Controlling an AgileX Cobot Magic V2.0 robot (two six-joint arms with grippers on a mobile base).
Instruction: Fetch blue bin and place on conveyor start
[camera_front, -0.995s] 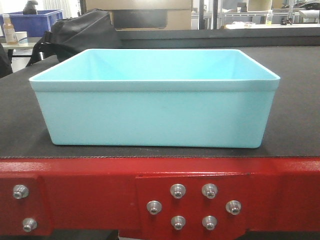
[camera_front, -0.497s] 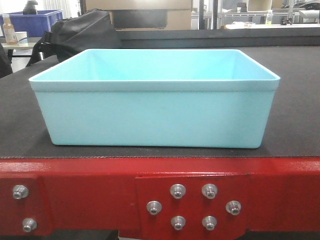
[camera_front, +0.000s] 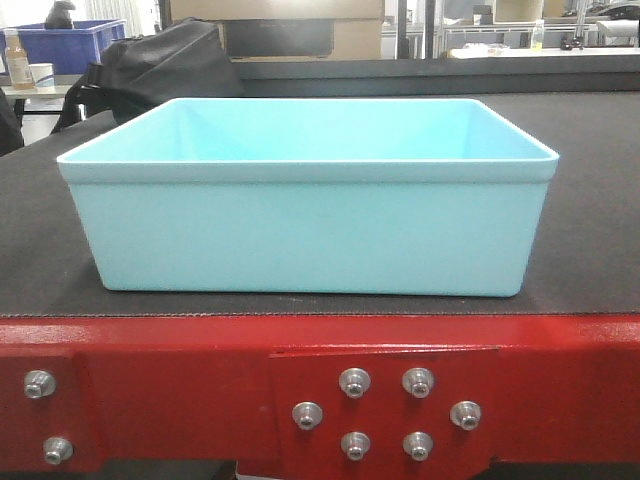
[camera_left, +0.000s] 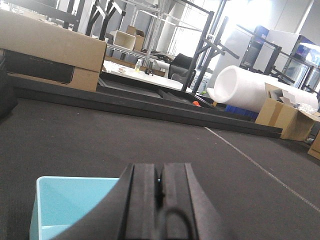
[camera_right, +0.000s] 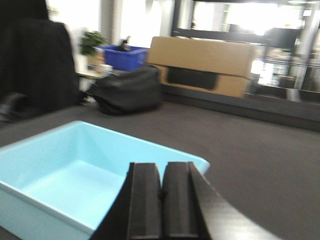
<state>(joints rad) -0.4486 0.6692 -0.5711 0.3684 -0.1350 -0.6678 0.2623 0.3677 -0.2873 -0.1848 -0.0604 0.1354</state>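
Observation:
The blue bin (camera_front: 310, 215), a pale cyan tub, stands empty and upright on the conveyor start, on its black belt (camera_front: 590, 210) just behind the red frame (camera_front: 150, 380) with its silver hex bolts (camera_front: 385, 412). No gripper shows in the front view. In the left wrist view my left gripper (camera_left: 160, 172) is shut and empty, raised above the belt, with the bin (camera_left: 70, 200) low to its left. In the right wrist view my right gripper (camera_right: 161, 170) is shut and empty, above the bin's near right corner (camera_right: 65, 175).
A black bag (camera_front: 165, 60) lies on the belt behind the bin at the left. A cardboard box (camera_front: 280, 35) stands beyond the belt's far edge. A dark blue crate (camera_front: 70, 45) and a bottle (camera_front: 15, 55) sit far left. A white foam roll (camera_left: 250, 87) lies off the belt.

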